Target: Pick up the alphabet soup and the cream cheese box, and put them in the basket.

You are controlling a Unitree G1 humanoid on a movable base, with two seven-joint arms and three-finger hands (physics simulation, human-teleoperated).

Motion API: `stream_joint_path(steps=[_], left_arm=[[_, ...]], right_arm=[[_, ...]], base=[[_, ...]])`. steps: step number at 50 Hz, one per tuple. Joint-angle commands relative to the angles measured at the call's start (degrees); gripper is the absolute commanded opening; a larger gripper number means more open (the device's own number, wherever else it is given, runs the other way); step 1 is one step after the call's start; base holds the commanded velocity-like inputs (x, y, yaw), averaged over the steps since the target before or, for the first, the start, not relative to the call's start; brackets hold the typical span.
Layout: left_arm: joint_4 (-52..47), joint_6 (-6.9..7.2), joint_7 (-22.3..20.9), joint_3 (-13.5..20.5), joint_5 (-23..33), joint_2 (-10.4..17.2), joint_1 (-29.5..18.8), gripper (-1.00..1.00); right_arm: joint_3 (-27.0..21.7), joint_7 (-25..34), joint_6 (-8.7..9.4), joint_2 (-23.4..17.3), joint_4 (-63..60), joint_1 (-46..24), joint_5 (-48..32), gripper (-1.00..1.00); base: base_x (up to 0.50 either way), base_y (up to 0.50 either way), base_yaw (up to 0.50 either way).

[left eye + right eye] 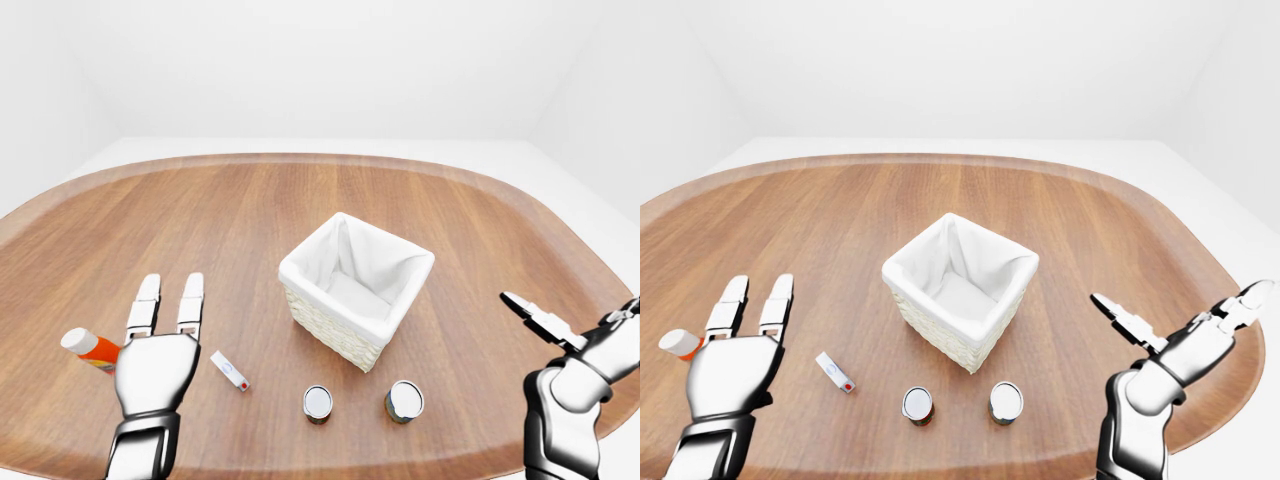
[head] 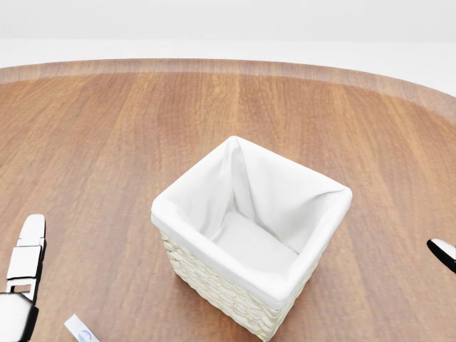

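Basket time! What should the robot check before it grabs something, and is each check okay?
1. Basket empty and upright: ok, only the white liner shows inside.
2. Left hand free: ok, fingers open, holding nothing.
3. Right hand free: ok, fingers spread, holding nothing.
4. Which of the two cans is the alphabet soup: cannot tell, only the lids show.
5. Cream cheese box reachable: ok, it lies flat just right of the left hand.
6. Bottle out of the way: not ok, it sits partly behind the left hand.
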Motion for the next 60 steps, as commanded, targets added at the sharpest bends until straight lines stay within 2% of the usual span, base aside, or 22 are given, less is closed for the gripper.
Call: stream_joint_path(steps=[1, 8, 15, 16, 23, 26, 40, 51, 60], left_arm=[[2.17, 0.0, 2.83, -4.68, 5.44, 1.89, 0.35, 1.0], [5.27, 0.0, 4.3, -8.63, 9.49, 3.32, 0.35, 1.0], [9.29, 0.0, 5.43, -10.87, 8.39, 5.48, -0.64, 1.0], [10.28, 0.0, 6.15, -11.54, 10.29, 5.5, -0.83, 1.0], [13.12, 0.0, 8.36, -14.14, 11.23, 7.15, -1.3, 1.0], [14.11, 0.0, 10.26, -14.98, 13.42, 7.81, -2.0, 1.0], [21.24, 0.0, 8.48, -15.95, 12.04, 8.62, -4.13, 1.0], [26.46, 0.0, 9.15, -16.78, 11.77, 9.35, -5.66, 1.0], [35.25, 0.0, 12.88, -17.52, 11.71, 9.64, -8.42, 1.0]], right_arm=[[0.05, 0.0, 0.0, 0.05, -0.05, 0.07, -0.06, 1.0], [-0.07, 0.0, 0.0, 0.09, -0.49, 0.18, 0.16, 1.0], [-0.04, 0.0, 0.0, 0.01, 0.1, -0.03, 0.08, 1.0], [0.01, 0.0, 0.0, 0.04, -0.12, 0.05, 0.01, 1.0], [0.02, 0.0, 0.0, 0.09, -0.35, 0.14, -0.02, 1.0], [-0.02, 0.0, 0.0, 0.06, -0.08, 0.1, 0.01, 1.0], [0.04, 0.0, 0.0, 0.08, 0.19, -0.02, -0.13, 1.0], [0.15, 0.0, 0.0, -0.13, 0.8, -0.12, -0.05, 1.0], [0.02, 0.0, 0.0, 0.05, 0.24, 0.12, -0.09, 1.0]], base=[[0.0, 0.0, 0.0], [0.0, 0.0, 0.0], [0.0, 0.0, 0.0], [0.0, 0.0, 0.0], [0.0, 0.0, 0.0], [0.0, 0.0, 0.0], [0.0, 0.0, 0.0], [0.0, 0.0, 0.0], [0.0, 0.0, 0.0]])
